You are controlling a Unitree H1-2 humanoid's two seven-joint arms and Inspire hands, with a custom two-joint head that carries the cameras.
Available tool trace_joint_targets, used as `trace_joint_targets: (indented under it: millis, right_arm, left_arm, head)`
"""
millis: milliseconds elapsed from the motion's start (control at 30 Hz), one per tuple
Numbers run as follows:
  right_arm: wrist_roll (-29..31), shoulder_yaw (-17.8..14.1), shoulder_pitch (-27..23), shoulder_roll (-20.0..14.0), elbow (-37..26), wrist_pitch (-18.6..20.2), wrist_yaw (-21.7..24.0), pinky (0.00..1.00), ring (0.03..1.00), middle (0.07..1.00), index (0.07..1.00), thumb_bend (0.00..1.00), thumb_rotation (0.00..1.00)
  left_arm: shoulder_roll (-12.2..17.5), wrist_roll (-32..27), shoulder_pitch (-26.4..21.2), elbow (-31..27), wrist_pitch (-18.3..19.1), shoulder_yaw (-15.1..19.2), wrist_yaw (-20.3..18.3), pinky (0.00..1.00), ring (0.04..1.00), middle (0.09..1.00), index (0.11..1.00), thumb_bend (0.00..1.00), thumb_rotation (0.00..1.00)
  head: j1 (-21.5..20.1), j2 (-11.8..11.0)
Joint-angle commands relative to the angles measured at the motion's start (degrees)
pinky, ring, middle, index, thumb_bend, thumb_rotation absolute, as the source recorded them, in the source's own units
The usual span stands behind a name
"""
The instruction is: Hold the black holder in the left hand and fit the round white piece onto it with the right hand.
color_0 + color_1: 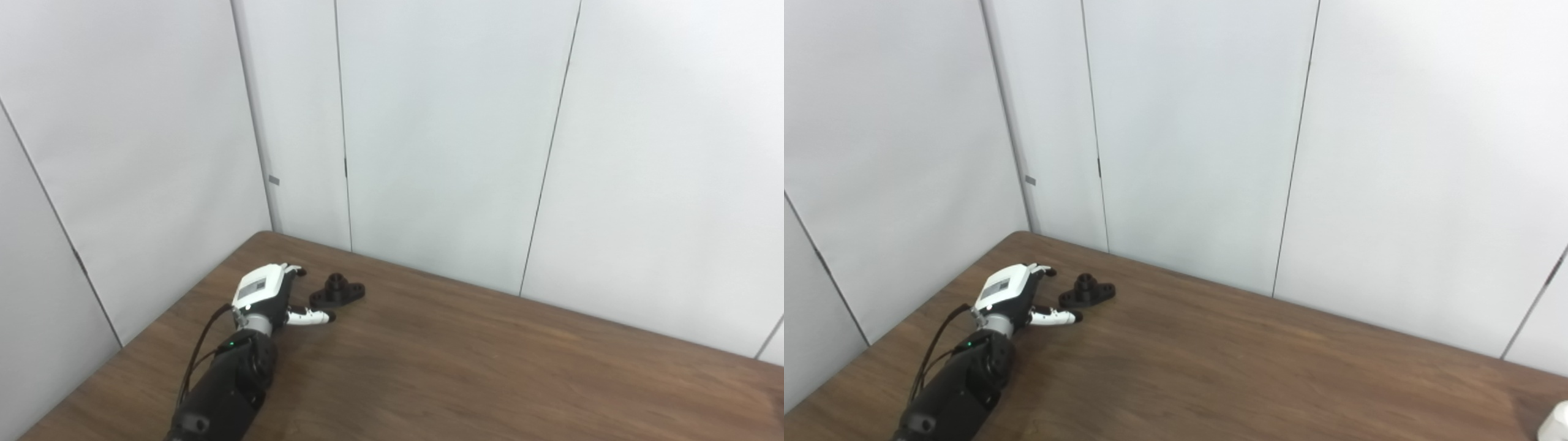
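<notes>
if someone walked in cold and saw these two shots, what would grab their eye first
Probably the left hand, white against the dark wooden table, reaching toward the far left corner with its fingers apart and holding nothing. Just to its right lies the black holder, flat on the table with its round stub pointing up, close to the thumb. Beyond that, plain white wall panels, and a white piece at the lower right edge of the right eye view; the right hand is out of view.

We look down from two head cameras set side by side, facing the far left corner of the desk (pixel 465 361) and the white wall panels (pixel 441 122) from some way off, both sharing nearly the same scene, the right eye view shifted slightly rightward.
</notes>
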Motion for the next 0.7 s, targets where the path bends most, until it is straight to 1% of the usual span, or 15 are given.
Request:
trace_joint_targets:
  millis: [0,100,233,367,433,567,667]
  right_arm:
    - [0.31,0.31,0.63,0.56,5.38,0.76,0.47,0.74,0.77,0.787,0.823,0.46,0.96]
    - [0.29,0.36,0.58,0.47,5.69,0.49,0.63,0.73,0.778,0.796,0.824,0.46,0.97]
    - [-0.01,0.55,0.74,0.59,5.18,0.69,0.53,0.71,0.786,0.798,0.822,0.48,0.97]
    - [0.37,0.55,0.74,0.73,5.31,0.21,0.65,0.7,0.785,0.797,0.821,0.45,0.96]
    - [-0.12,0.55,0.79,0.8,5.34,-0.01,0.45,0.7,0.788,0.802,0.825,0.45,0.96]
    - [-0.65,0.52,1.06,1.13,4.64,0.92,-0.12,0.71,0.8,0.803,0.824,0.47,0.96]
    - [-0.77,0.49,1.1,1.17,4.88,0.3,0.01,0.7,0.808,0.81,0.828,0.44,0.97]
  left_arm:
    - [1.92,-1.11,-3.25,-0.41,0.33,0.93,0.59,1.0,0.997,0.938,0.85,0.91,0.44]
    - [1.93,-2.51,-3.7,0.02,0.8,1.07,0.32,1.0,0.998,0.935,0.849,0.9,0.43]
    - [1.91,-5.35,-4.36,1.15,0.13,1.63,-0.03,1.0,1.0,0.936,0.85,0.89,0.42]
    - [1.84,-6.78,-4.79,1.52,0.18,1.33,-0.09,1.0,1.0,0.944,0.839,0.88,0.41]
    - [1.79,-7.22,-5.01,1.66,0.31,1.15,0.09,1.0,1.0,0.947,0.83,0.88,0.4]
    - [1.44,-8.6,-6.24,3.17,0.78,1.17,0.07,1.0,1.0,0.949,0.807,0.86,0.39]
    - [1.33,-9.41,-6.75,3.91,0.74,1.05,-0.1,1.0,1.0,0.95,0.793,0.86,0.38]
  head:
    - [-0.01,-0.06]
    - [-0.15,-0.09]
    - [-0.48,-0.01]
    - [-0.62,-0.02]
    - [-0.87,-0.06]
    - [-1.36,-0.09]
    - [-1.44,0.05]
